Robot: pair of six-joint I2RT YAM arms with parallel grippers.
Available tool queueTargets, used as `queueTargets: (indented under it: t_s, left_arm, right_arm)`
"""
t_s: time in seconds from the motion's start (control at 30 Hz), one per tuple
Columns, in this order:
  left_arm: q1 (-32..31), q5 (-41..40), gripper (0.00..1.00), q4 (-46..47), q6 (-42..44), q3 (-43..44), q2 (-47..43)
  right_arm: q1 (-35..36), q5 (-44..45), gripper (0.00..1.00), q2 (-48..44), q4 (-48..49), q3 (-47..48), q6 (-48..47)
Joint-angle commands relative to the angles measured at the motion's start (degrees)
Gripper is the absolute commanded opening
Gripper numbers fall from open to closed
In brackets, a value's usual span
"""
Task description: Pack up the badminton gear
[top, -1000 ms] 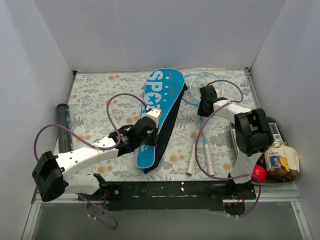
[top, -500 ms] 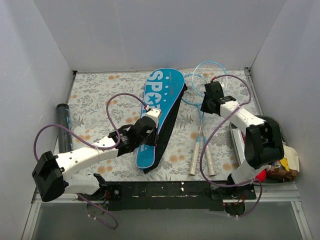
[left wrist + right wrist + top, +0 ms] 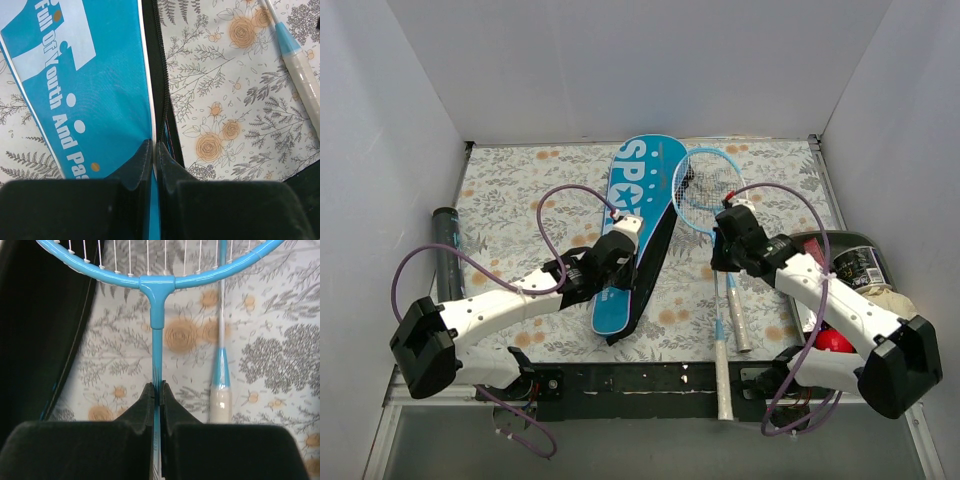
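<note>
The blue racket cover [image 3: 638, 215] lettered "SPORT" lies in the middle of the flowered mat, unzipped along its right side. My left gripper [image 3: 625, 240] [image 3: 154, 146] is shut on the cover's [image 3: 75, 75] upper flap edge. My right gripper [image 3: 725, 228] [image 3: 157, 388] is shut on the thin blue shaft of a light-blue racket [image 3: 705, 188] [image 3: 157, 282], just below its head. That racket's white handle [image 3: 724, 385] reaches past the mat's near edge. The second racket's handle [image 3: 738, 325] [image 3: 220, 400] [image 3: 305, 75] lies beside it. A black tube [image 3: 447, 255] rests at the left wall.
A dark tray [image 3: 820, 240] with cans and food packets stands at the right wall, with a red ball [image 3: 836, 342] in it. White walls close in the left, far and right sides. The cover's black inside [image 3: 40, 330] shows left of the held racket.
My right gripper has pulled the held racket toward the near edge and slightly left, so its head now lies beside the cover. The left arm has barely moved.
</note>
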Motion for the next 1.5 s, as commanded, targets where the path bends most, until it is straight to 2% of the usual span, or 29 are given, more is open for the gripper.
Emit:
queueTargets:
  t_s: [0.0, 0.3, 0.57, 0.87, 1.2, 1.47]
  left_arm:
    - [0.47, -1.56, 0.00, 1.94, -0.91, 2.89, -0.22]
    - [0.82, -1.64, 0.00, 1.76, -1.26, 4.56, 0.66]
    - [0.74, -1.47, 0.00, 2.11, -1.18, 4.74, 0.83]
    - [0.74, -0.33, 0.00, 2.03, -0.74, 4.39, 0.48]
    - [0.74, 2.13, 0.00, 2.29, -1.70, 1.84, -1.45]
    - [0.74, 6.17, 0.00, 3.08, -2.50, -1.23, -4.44]
  right_arm:
    - [4.12, 1.88, 0.01, -6.77, -5.85, -3.34, 5.62]
    - [9.83, 1.63, 0.01, -14.87, -9.56, -11.52, 13.44]
    - [13.96, 1.89, 0.01, -11.62, -7.98, -12.67, 14.94]
    - [15.11, -0.21, 0.01, 0.14, -2.80, -6.00, 11.52]
    - [15.90, -1.27, 0.01, 19.65, 0.29, 9.90, 5.89]
    - [13.71, -3.47, 0.01, 34.68, 8.28, 21.41, 2.64]
